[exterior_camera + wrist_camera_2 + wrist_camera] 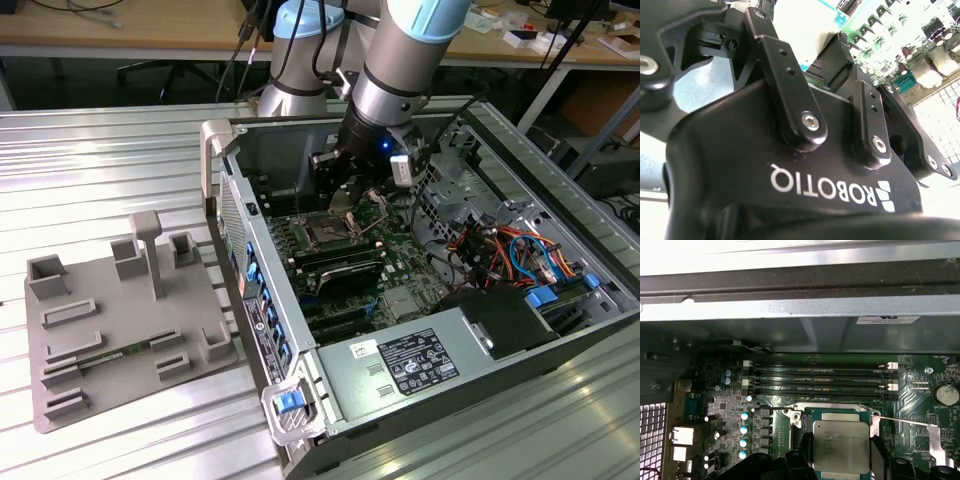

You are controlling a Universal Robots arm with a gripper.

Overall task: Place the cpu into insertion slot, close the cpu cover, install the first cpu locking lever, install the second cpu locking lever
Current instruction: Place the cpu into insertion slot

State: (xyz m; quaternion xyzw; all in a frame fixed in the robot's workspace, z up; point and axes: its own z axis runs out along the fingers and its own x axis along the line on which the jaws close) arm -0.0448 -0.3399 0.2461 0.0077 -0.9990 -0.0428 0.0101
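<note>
The cpu (841,445) is a flat silver-grey square, and my gripper (840,462) is shut on it, with a dark finger (801,456) against each side edge. It hangs low over the insertion slot (810,416), whose silvery metal frame shows around it; I cannot tell if it touches. A thin locking lever (902,421) slants out beside the slot. The silvery cpu cover (935,445) stands open to one side. In the exterior view the gripper (346,198) is inside the open computer case, just above the slot (325,237). The second wrist view looks along the gripper's black body (790,165).
Memory slots (822,380) run just beyond the slot, and a row of capacitors (744,435) lies beside it. The case wall (235,190), the power supply (400,365) and a bundle of cables (510,250) hem in the board. A grey fixture plate (120,320) lies on the table at the exterior view's left.
</note>
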